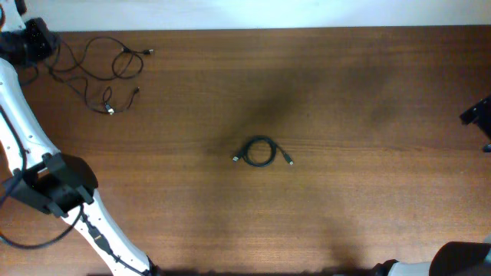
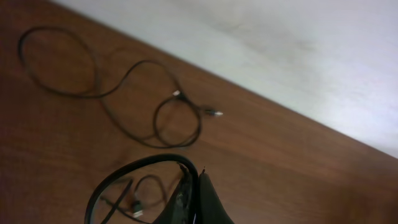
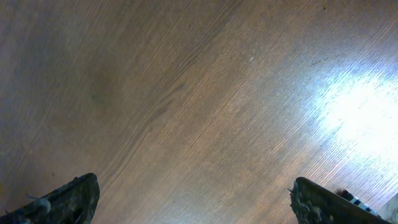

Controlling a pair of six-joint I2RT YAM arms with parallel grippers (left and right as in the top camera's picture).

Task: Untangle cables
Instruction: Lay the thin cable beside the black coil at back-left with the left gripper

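Black cords lie in two places: a small knotted coil (image 1: 261, 152) at mid-surface (image 1: 345, 92), and loose wavy strands (image 1: 115, 65) in the far-left corner. They look light, limp and slippery, so a pinch on a plug end or on the coil's outer loop seems best. Beside the strands the left pincer (image 2: 196, 199) is closed, holding a black cord; the right pincer (image 3: 196, 196) gapes wide over bare wood.

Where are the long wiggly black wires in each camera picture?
Overhead: the loose thin black wavy cables lie near the table's top left corner.
Left wrist: the cables cross the upper left, one loop ending in a small plug.
Right wrist: not in it, only bare wood.
Shared landmark: the brown wooden table, seen in all three views.
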